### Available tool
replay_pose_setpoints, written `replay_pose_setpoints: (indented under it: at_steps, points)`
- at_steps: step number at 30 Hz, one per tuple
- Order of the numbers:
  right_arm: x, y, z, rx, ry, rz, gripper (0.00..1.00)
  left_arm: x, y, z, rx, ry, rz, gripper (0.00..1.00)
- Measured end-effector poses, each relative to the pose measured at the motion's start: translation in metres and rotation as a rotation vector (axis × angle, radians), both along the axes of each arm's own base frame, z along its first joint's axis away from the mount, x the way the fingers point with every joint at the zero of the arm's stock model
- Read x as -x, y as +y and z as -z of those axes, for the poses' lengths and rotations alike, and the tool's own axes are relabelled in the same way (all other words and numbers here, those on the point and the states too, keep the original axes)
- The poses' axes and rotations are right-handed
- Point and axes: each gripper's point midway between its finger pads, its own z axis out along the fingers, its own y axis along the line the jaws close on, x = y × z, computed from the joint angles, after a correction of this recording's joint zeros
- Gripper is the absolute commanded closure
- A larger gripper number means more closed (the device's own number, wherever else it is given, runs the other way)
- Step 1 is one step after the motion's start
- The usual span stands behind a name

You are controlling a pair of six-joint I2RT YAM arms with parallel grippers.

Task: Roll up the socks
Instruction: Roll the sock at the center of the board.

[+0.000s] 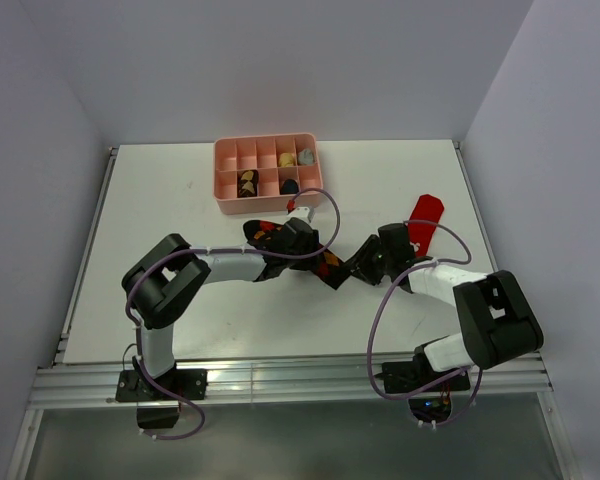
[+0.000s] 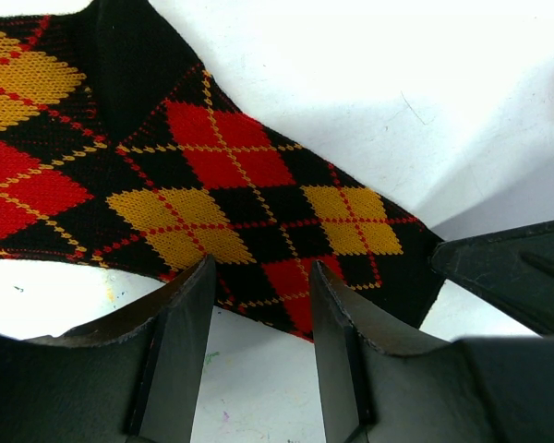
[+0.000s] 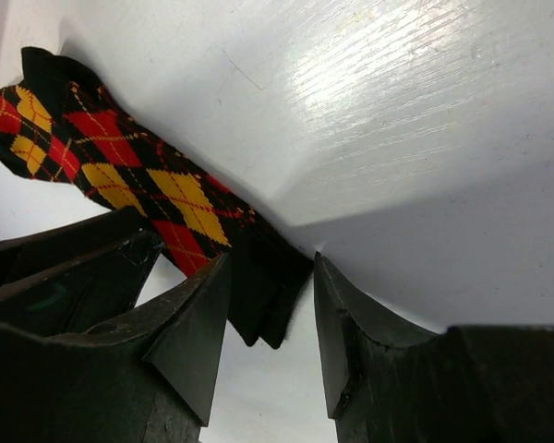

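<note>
A black sock with red and yellow argyle diamonds (image 1: 329, 268) lies flat across the middle of the white table between my two grippers. My left gripper (image 1: 302, 243) stands over its middle stretch. In the left wrist view that gripper (image 2: 261, 274) is part shut, its tips at the near edge of the sock (image 2: 240, 185), with that edge between the fingers. My right gripper (image 1: 364, 263) is at the sock's black cuff end. In the right wrist view it (image 3: 270, 272) is open, with the cuff (image 3: 263, 295) lying loose between the fingers. A plain red sock (image 1: 425, 213) lies at the right.
A pink compartment tray (image 1: 220, 180) stands at the back centre with several small rolled items in its cells. The two arms' cables loop above the table near the sock. In each wrist view the other gripper shows close by, the right one (image 2: 517, 268) and the left one (image 3: 65, 268).
</note>
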Motion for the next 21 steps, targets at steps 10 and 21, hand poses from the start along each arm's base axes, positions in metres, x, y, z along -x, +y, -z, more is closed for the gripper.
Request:
replay_pose_setpoints:
  at_steps: [10, 21]
  points:
    - [0.0005, 0.0002, -0.0003, 0.019, -0.015, -0.039, 0.54, -0.0001, 0.0001, 0.0, 0.003, 0.003, 0.003, 0.5]
    - [-0.0001, 0.0063, -0.0048, -0.005, -0.035, -0.074, 0.55, 0.0003, -0.0002, 0.0, 0.004, 0.004, 0.004, 0.5]
